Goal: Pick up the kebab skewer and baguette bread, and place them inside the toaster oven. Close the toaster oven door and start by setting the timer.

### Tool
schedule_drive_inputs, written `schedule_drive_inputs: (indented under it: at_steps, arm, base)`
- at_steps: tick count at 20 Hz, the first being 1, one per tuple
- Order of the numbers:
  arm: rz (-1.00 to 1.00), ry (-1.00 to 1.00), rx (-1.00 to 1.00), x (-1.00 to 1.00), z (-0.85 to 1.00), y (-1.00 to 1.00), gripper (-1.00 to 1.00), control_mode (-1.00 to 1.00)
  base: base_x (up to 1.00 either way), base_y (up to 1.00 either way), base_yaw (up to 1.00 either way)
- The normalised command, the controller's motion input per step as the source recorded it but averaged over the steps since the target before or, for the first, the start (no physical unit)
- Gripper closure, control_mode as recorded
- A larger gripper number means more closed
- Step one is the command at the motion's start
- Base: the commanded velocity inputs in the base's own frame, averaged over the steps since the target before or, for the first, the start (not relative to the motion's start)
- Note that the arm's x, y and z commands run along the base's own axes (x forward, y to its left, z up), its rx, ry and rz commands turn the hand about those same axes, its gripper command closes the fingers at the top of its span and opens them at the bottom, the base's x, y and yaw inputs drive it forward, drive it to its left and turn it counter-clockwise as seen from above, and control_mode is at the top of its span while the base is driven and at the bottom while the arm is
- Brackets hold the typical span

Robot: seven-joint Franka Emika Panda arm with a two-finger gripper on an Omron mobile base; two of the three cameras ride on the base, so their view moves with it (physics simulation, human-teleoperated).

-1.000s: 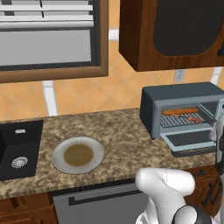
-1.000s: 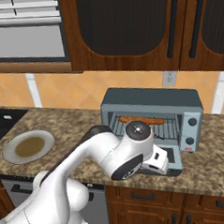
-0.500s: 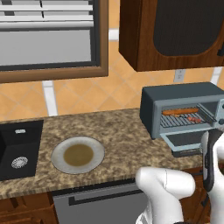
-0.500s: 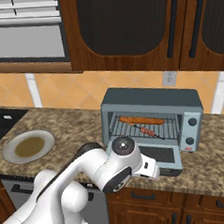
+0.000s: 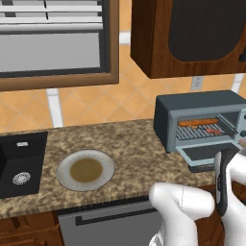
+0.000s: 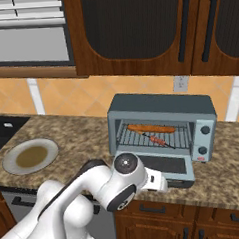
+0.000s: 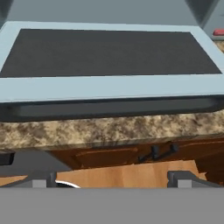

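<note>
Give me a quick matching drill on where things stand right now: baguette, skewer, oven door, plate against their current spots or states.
Things:
1. baguette bread
2. kebab skewer
3. toaster oven door
4. plate

Places or states:
A. dropped open, lying flat over the counter
B. on the counter beside the sink, nothing on it
C. at the back of the oven's wire rack
D. on the wire rack, in front of the loaf

Pairs: 1-C, 2-D, 3-A, 4-B
</note>
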Motion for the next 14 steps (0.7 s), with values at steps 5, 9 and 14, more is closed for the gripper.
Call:
schedule_drive_inputs:
  at_steps: [5,9,14]
  arm:
    - [0.05,0.00,-0.01,0.09,-0.13,0.00,-1.00,-1.00]
    - [0.01,0.01,0.00,0.01,-0.11,0.00,-1.00,-1.00]
    - [0.00,0.00,0.00,0.13,-0.05,0.00,-1.00,-1.00]
  base:
    - [0.00,0.00,0.00]
    - [0.00,0.00,0.00]
    - [0.00,0.00,0.00]
